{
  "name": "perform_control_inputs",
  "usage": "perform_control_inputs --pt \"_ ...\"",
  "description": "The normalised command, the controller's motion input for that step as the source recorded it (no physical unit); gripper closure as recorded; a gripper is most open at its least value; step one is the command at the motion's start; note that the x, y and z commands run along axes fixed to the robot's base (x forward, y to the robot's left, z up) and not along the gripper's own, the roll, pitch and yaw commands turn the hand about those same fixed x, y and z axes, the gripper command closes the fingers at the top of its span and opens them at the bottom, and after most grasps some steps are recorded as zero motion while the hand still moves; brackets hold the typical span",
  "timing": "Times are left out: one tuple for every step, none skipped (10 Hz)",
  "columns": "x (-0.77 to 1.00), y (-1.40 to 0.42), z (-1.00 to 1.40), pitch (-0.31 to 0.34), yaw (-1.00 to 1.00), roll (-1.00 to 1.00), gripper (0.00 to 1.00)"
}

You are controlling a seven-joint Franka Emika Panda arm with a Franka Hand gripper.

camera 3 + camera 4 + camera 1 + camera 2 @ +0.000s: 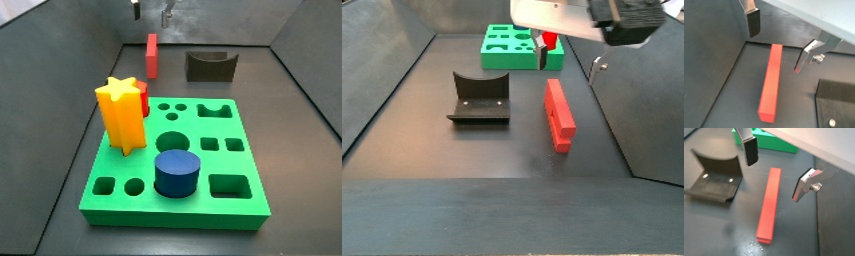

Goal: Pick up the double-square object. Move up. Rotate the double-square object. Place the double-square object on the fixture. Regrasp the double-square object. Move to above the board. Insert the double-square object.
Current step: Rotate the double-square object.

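Note:
The double-square object (559,113) is a long red block lying flat on the dark floor, seen in both wrist views (769,82) (769,208) and far back in a side view (152,55). My gripper (779,42) (777,170) hangs open above the block's middle, one finger (750,150) on each side, touching nothing. In the side views the gripper (150,12) (569,60) is over the block's middle. The fixture (478,98) (714,178) (210,65) stands beside the block. The green board (201,148) (505,47) (774,140) lies beyond.
A yellow star prism (120,115) and a blue cylinder (177,172) stand in the board, with a red piece (142,98) behind the star. Grey walls (67,60) enclose the floor. The fixture's base plate (834,105) lies close to the block.

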Motion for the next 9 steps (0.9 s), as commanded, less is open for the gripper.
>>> perform_control_inputs --pt "0.04 0.01 -0.02 -0.021 1.00 0.00 0.00" --pt "0.04 0.01 -0.02 -0.024 1.00 0.00 0.00" --pt "0.04 0.01 -0.02 -0.028 1.00 0.00 0.00" --pt "0.04 0.01 -0.02 -0.031 1.00 0.00 0.00" --pt "0.04 0.01 -0.02 -0.043 1.00 0.00 0.00" --pt "0.04 0.01 -0.03 -0.046 0.89 0.00 0.00" --pt "0.04 0.01 -0.03 -0.045 0.55 0.00 0.00" --pt "0.04 0.01 -0.03 -0.045 0.36 0.00 0.00" --pt "0.00 0.00 -1.00 0.000 0.00 0.00 0.00"
